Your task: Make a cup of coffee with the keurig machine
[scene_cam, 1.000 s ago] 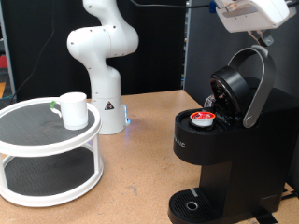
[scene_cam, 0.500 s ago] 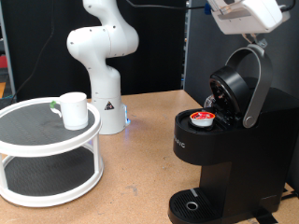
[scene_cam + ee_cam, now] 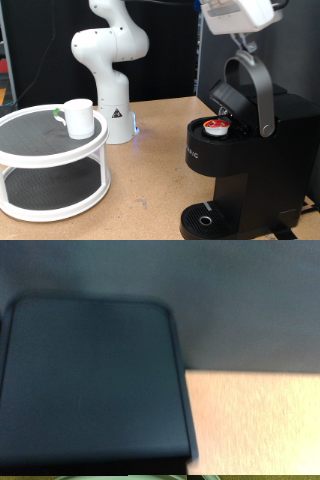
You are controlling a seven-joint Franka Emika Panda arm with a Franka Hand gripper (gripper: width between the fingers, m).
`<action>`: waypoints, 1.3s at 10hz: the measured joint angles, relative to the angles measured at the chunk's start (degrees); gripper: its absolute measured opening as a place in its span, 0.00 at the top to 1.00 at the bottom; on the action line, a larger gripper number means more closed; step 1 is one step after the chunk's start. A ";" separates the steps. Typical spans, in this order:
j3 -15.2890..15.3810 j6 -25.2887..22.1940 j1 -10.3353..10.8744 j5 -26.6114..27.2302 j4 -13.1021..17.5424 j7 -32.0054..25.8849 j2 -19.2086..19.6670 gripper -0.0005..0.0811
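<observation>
The keurig machine [image 3: 235, 165] stands at the exterior view's right, black and boxy. Its silver-grey-rimmed lid [image 3: 252, 92] is raised and partly swung down over the pod chamber. A small pod with a red-orange top [image 3: 215, 125] sits in the chamber. My gripper [image 3: 243, 45] is at the top of the view, just above the lid's upper end and seemingly touching it. The cup [image 3: 78, 117], a white mug, stands on the upper tier of a white round shelf [image 3: 50, 150] at the left. The wrist view shows a blurred dark boxy surface [image 3: 95, 380], with no fingers in it.
The white robot base [image 3: 108, 70] stands behind the shelf. The machine's round drip tray [image 3: 205, 220] is at its foot with nothing on it. Wooden table [image 3: 145, 190] lies between shelf and machine, also in the wrist view [image 3: 255, 420].
My gripper has moved towards the exterior view's left, and the machine's lid has swung forward and down from its wide-open position. The cup and pod have not moved.
</observation>
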 joint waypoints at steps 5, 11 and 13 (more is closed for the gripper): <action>-1.06 -0.89 -3.54 -11.68 -2.48 -3.60 -0.38 0.98; -1.92 7.00 -5.16 -14.71 -10.68 -9.10 -0.05 0.98; -2.18 10.64 -5.24 -14.70 -14.24 -10.27 0.26 0.98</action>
